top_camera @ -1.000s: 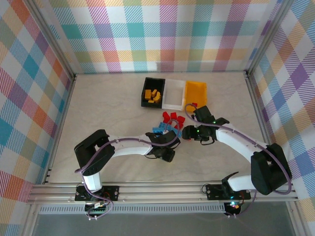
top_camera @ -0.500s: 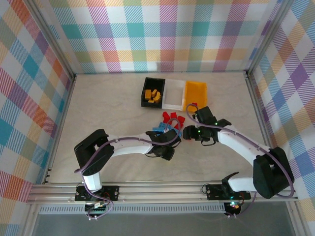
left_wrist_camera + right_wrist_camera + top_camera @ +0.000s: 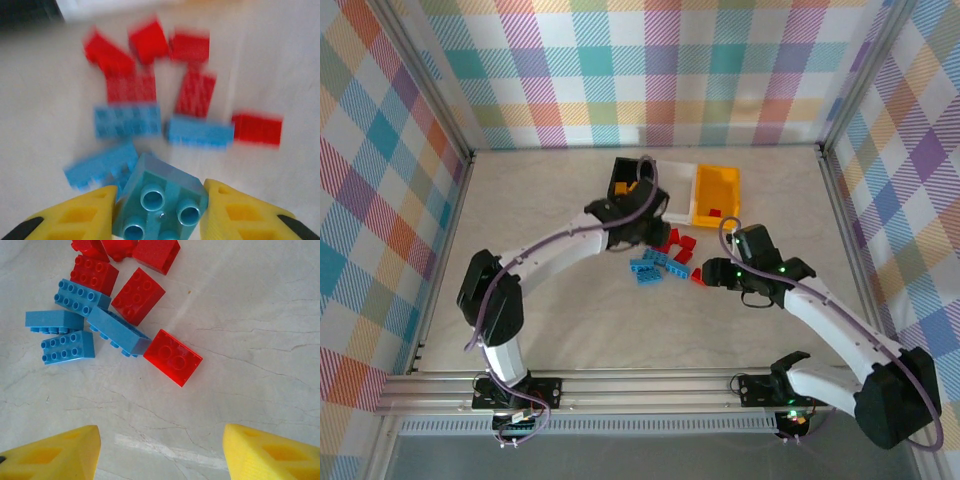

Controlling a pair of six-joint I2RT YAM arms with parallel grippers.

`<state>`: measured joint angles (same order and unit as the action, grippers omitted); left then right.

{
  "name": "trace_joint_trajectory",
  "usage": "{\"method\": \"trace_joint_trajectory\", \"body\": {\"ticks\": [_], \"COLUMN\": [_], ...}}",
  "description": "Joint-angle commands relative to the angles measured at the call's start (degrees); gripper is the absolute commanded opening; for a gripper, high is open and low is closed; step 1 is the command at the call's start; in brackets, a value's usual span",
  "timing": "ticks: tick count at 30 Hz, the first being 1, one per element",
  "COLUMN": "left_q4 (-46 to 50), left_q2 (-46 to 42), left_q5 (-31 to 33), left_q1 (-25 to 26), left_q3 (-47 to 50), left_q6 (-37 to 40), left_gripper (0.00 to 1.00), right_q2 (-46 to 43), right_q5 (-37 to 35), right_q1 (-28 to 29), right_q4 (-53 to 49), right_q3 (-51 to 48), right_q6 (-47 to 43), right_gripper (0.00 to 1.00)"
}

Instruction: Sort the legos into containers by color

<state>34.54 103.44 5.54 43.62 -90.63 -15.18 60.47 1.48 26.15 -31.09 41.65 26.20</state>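
Left gripper (image 3: pixel 160 192): closed on one blue brick (image 3: pixel 165 197), which is clamped by its sides between the yellow fingers (image 3: pixel 82 215), round studs toward the wrist camera. The brick is held above the loose pile (image 3: pixel 660 258). The wrist view is motion-blurred. In the top view the left arm reaches far and right, its wrist over the near edges of the black bin (image 3: pixel 617 175) and white bin (image 3: pixel 678 172).

Right gripper (image 3: pixel 160 440): jaws wide apart, nothing between them, bare table (image 3: pixel 540 260) below. Just beyond it lies a lone red brick (image 3: pixel 173 357), touching the end of a long blue brick (image 3: pixel 117 331).

Pile: blue bricks on the near-left side, red ones on the far side, on the table just near of the bins.

Bins: joined in a row at far centre, black left, white middle, yellow-orange bin (image 3: pixel 720 180) right. Yellow-orange bricks (image 3: pixel 633 190) lie in the black bin. A red piece (image 3: pixel 717 212) sits at the near end of the yellow-orange bin, inside it as far as I can tell. The white bin is partly hidden by the left arm, so I cannot tell what it holds.
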Motion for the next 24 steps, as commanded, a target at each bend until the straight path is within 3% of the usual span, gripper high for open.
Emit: {"method": "trace_joint_trajectory", "body": {"ticks": [1,13,16,18,24], "left_q4": [2.4,11.6,12.4,12.3,12.7], "left_q2": [7.6,38.2,41.2,41.8,41.6], "left_q5": [-0.9,2.5,2.0,1.2,-0.7], "left_q1": [-2.2,-5.5,-6.1,-6.8,-7.6], "left_q3": [-9.1,-50.9,-54.0,-53.9,-53.9], "left_q6": [4.5,7.6,7.1,5.8,4.6], "left_gripper": [0.38,0.39,0.41,0.50,0.62], "right_q2": [-2.0,-2.5,-1.9,-0.6,6.9], "right_q5": [1.0,2.4,2.6,3.2,5.5], "right_q1": [-0.4,-0.4,-0.3,-0.4,0.0], "right_q4": [0.2,-0.2,0.2,0.6,3.2], "right_q3": [-1.4,-1.8,-1.5,-1.1,0.9], "right_q6": [0.4,-2.4,-3.7,-4.7,-7.3], "right_gripper": [0.65,0.65,0.65,0.65,0.65]}}
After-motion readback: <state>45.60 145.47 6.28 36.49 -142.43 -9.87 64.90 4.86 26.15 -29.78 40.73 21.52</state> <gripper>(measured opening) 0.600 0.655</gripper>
